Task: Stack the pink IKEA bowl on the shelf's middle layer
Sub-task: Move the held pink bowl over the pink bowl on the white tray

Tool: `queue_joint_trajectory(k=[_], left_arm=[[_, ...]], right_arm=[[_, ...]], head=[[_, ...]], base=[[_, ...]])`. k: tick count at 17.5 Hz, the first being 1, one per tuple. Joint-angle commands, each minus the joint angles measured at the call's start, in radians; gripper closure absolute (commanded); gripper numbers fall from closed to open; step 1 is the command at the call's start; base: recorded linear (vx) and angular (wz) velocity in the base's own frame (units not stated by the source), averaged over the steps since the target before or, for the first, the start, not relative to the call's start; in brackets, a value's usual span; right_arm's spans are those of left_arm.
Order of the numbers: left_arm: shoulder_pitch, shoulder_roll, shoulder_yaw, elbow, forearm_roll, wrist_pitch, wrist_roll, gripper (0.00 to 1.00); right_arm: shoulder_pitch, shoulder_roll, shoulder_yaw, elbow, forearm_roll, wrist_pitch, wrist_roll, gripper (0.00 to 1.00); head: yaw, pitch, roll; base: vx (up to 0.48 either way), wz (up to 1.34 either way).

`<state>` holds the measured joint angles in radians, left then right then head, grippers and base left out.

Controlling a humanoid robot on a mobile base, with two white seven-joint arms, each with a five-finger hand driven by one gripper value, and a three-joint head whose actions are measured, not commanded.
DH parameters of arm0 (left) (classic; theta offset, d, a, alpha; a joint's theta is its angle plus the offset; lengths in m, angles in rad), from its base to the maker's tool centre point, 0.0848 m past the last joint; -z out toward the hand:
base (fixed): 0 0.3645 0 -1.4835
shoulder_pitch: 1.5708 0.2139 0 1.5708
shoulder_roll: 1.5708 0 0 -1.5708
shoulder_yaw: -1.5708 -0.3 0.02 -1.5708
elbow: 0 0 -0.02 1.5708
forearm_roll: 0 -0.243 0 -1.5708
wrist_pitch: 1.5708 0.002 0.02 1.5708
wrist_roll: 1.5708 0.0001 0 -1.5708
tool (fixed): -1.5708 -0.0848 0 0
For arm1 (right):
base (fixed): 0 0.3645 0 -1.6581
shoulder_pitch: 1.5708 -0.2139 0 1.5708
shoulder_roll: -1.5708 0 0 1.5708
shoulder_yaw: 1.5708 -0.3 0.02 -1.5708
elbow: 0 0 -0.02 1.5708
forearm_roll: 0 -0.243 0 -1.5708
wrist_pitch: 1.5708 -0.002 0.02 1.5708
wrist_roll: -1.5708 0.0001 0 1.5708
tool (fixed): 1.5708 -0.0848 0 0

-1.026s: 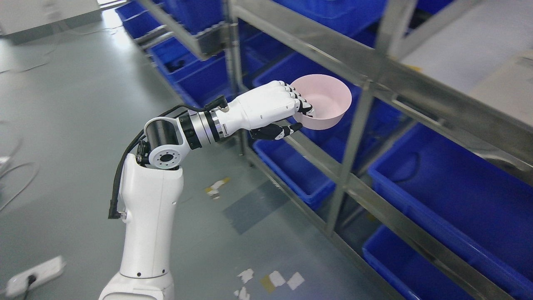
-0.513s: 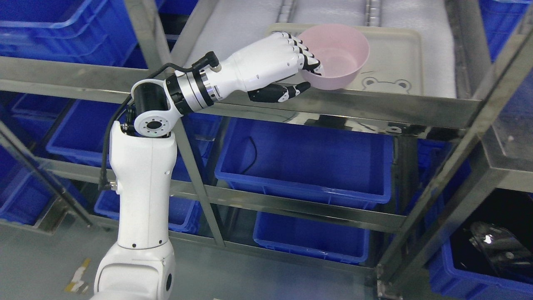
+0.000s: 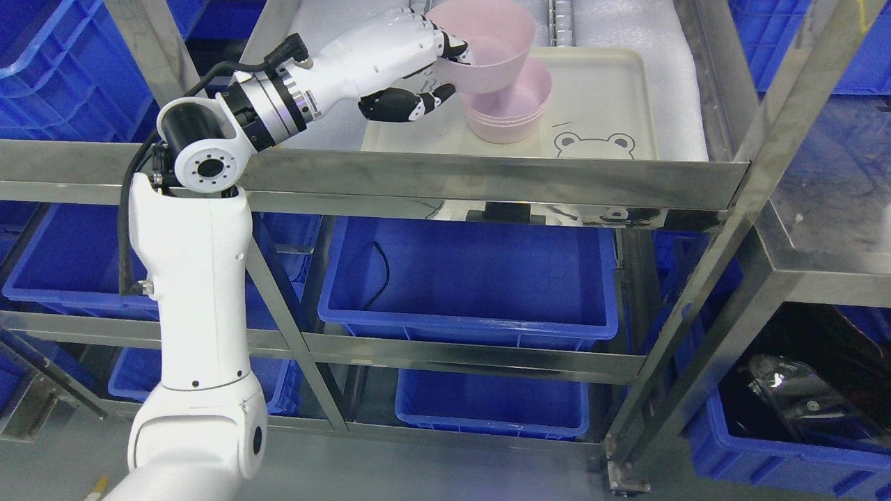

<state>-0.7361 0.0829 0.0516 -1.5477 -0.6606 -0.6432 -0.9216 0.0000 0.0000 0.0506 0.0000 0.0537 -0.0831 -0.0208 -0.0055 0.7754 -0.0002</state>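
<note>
Item: pink bowl [image 3: 487, 49], pinched at its rim in my left hand [image 3: 390, 52], hovering at 10 o'clock over the bowl stack [image 3: 511, 111]; centre it, level, then lower

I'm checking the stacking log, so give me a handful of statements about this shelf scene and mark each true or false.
1. The left robot hand grips a pink bowl by its rim. True.
2. The held bowl is already nested flush in the stack of pink bowls. False: it hangs above and left of the stack, tilted.
3. The stack stands on a cream tray with a bear drawing. True.
4. The blue bin below the tray shelf holds pink bowls. False: only a black cable shows inside.
5. The right robot hand supports the tray. False: it is not in view.
</note>
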Motion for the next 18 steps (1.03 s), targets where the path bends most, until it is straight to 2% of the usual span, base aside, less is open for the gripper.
queue_joint_trajectory(k=[1, 7, 10, 16, 17, 18], left_arm=[[-0.062, 0.043, -0.044, 0.153, -0.023, 0.008, 0.003, 0.98], [-0.078, 0.041, -0.183, 0.193, -0.105, 0.016, -0.002, 0.98], [-0.08, 0.051, -0.182, 0.192, -0.116, 0.03, -0.051, 0.98], [-0.088, 0.057, -0.176, 0.192, -0.117, 0.033, -0.052, 0.96], [-0.088, 0.057, -0.174, 0.192, -0.117, 0.033, -0.051, 0.91], [-0.088, 0.055, -0.171, 0.192, -0.117, 0.034, -0.051, 0.79]], right_arm=[[0.023, -0.018, 0.0, -0.017, 0.0, 0.0, -0.005, 0.0], [0.023, -0.018, 0.0, -0.017, 0.0, 0.0, -0.005, 0.0], [0.023, -0.018, 0.0, -0.017, 0.0, 0.0, -0.005, 0.0], [0.023, -0.018, 0.0, -0.017, 0.0, 0.0, -0.005, 0.0], [0.023, -0.018, 0.0, -0.017, 0.0, 0.0, -0.005, 0.0], [0.023, -0.018, 0.0, -0.017, 0.0, 0.0, -0.005, 0.0]], head=[[0.0, 0.0, 0.0], [0.0, 0.0, 0.0], [0.0, 0.0, 0.0], [0.0, 0.0, 0.0], [0.0, 0.0, 0.0], [0.0, 0.0, 0.0]], base=[[0.024, -0.15], [0.026, -0.13], [0.031, -0.1], [0.013, -0.04], [-0.014, 0.04], [-0.014, 0.04]])
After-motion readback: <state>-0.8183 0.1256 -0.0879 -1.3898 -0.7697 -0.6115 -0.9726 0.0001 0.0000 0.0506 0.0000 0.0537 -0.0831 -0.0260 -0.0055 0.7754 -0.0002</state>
